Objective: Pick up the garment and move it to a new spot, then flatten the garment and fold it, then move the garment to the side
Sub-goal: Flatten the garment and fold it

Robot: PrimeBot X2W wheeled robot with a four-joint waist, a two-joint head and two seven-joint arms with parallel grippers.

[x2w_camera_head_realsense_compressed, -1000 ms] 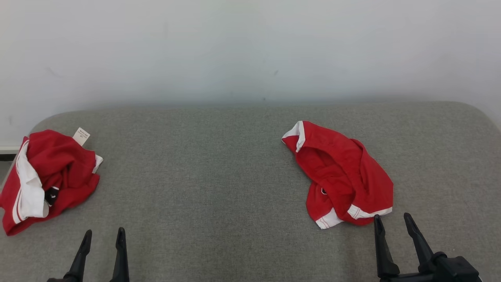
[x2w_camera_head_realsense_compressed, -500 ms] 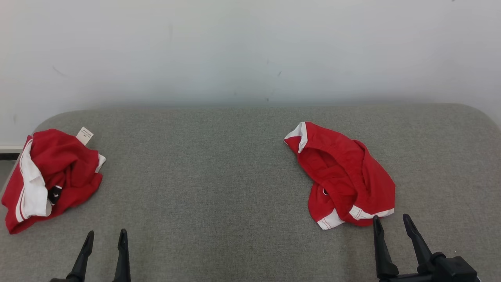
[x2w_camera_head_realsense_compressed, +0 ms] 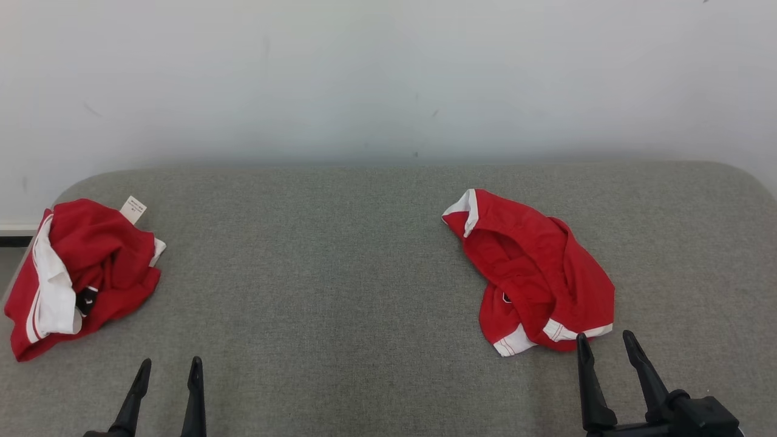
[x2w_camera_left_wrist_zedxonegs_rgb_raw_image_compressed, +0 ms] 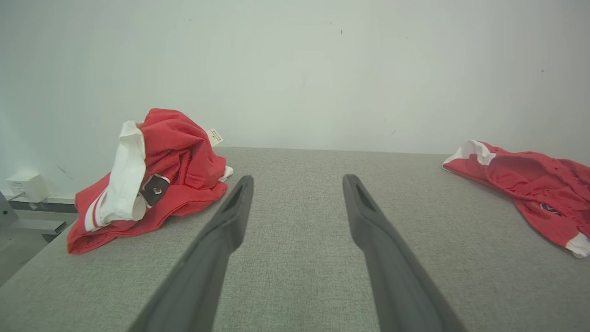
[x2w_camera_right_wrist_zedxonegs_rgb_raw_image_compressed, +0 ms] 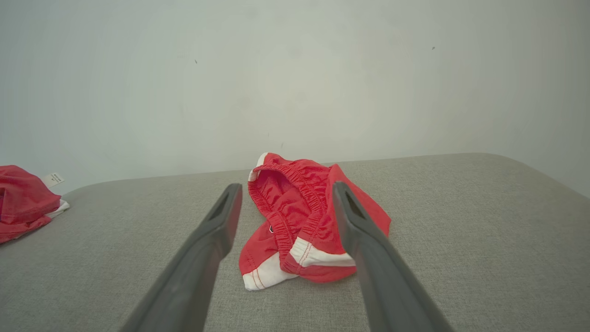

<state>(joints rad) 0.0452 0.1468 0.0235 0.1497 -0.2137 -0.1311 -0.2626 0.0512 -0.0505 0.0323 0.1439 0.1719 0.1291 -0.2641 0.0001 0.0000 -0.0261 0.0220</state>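
Two crumpled red garments with white trim lie on a grey padded surface (x2w_camera_head_realsense_compressed: pixel 340 273). One garment (x2w_camera_head_realsense_compressed: pixel 534 273) is at the right, and in the right wrist view it (x2w_camera_right_wrist_zedxonegs_rgb_raw_image_compressed: pixel 295 221) shows an elastic waistband. My right gripper (x2w_camera_head_realsense_compressed: pixel 605 335) is open just in front of its near white hem, not touching it; its fingers (x2w_camera_right_wrist_zedxonegs_rgb_raw_image_compressed: pixel 221 230) frame the heap. The other garment (x2w_camera_head_realsense_compressed: pixel 91 267) sits at the left edge with a white tag sticking up. My left gripper (x2w_camera_head_realsense_compressed: pixel 170 362) is open and empty, to the right of and nearer than that heap (x2w_camera_left_wrist_zedxonegs_rgb_raw_image_compressed: pixel 175 157).
A white wall (x2w_camera_head_realsense_compressed: pixel 388 73) rises right behind the surface. The surface's left edge (x2w_camera_left_wrist_zedxonegs_rgb_raw_image_compressed: pixel 32 272) drops off beside the left garment, with a white box (x2w_camera_left_wrist_zedxonegs_rgb_raw_image_compressed: pixel 25 186) on a ledge beyond. The surface's back corners are rounded.
The whole head picture has shifted slightly, so the camera moved. Both garments lie as before and both grippers stay open, almost still.
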